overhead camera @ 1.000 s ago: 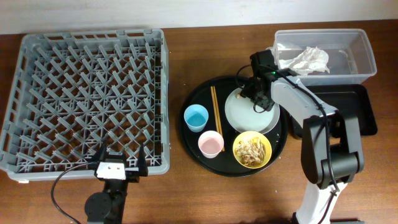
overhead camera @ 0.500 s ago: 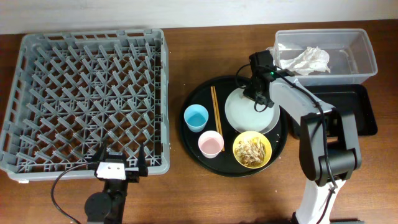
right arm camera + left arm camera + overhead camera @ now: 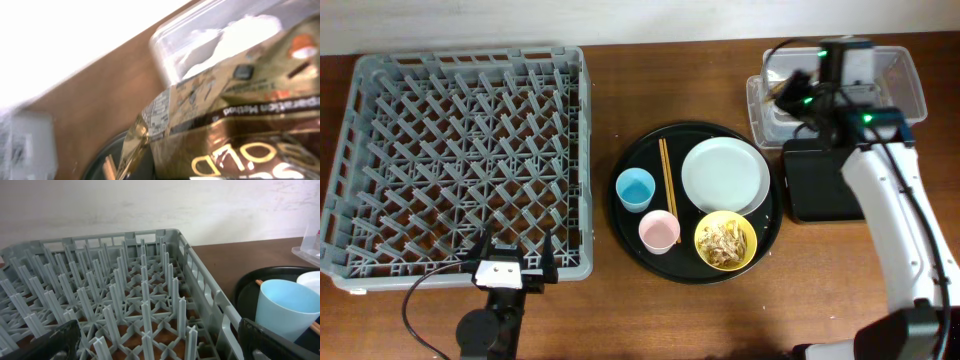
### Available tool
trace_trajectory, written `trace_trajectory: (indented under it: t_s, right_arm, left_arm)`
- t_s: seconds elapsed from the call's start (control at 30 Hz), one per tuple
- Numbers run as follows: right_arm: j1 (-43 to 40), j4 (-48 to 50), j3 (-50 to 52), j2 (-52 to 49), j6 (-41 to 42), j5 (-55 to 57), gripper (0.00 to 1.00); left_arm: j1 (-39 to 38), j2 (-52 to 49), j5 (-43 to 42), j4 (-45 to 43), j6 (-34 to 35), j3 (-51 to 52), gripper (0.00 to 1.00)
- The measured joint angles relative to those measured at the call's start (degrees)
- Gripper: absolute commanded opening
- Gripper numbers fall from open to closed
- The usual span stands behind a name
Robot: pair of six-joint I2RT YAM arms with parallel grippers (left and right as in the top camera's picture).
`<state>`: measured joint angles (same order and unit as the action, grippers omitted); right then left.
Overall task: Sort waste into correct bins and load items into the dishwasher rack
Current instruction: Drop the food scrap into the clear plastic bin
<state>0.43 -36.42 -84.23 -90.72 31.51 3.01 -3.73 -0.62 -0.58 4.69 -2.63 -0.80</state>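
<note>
Light, crinkly, slippery — the wrapper [image 3: 235, 125] seems pinched by an edge in the closed right hand [image 3: 792, 92] above the tub [image 3: 908, 90].

On the brown-gold wrapper [image 3: 235, 115], "…eparation Method" is read along a dark band. Large gold letters below, partly cut off, are read as "OLD".

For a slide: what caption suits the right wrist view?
Close-up: brown-gold wrapper fills the frame, clear tub and white napkin behind.

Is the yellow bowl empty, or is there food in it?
Not empty: the yellow bowl holds a pile of tan shredded food scraps, seen from overhead.
</note>
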Motion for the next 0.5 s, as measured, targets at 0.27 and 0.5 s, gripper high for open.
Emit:
trace_trajectory:
  t_s: [0.27,0.5]
  right_arm:
    - [-6.62,19.93,-0.11,-17.73,1.51,7.41,0.98]
    - [-6.67,-0.09,-9.05,-18.51,-4.76,-2.08,0.99]
  left_arm:
    - [0.00,0.04,0.00,-0.02,-0.02,0.00,1.00]
    - [0.00,0.04,0.00,-0.02,-0.02,0.00,1.00]
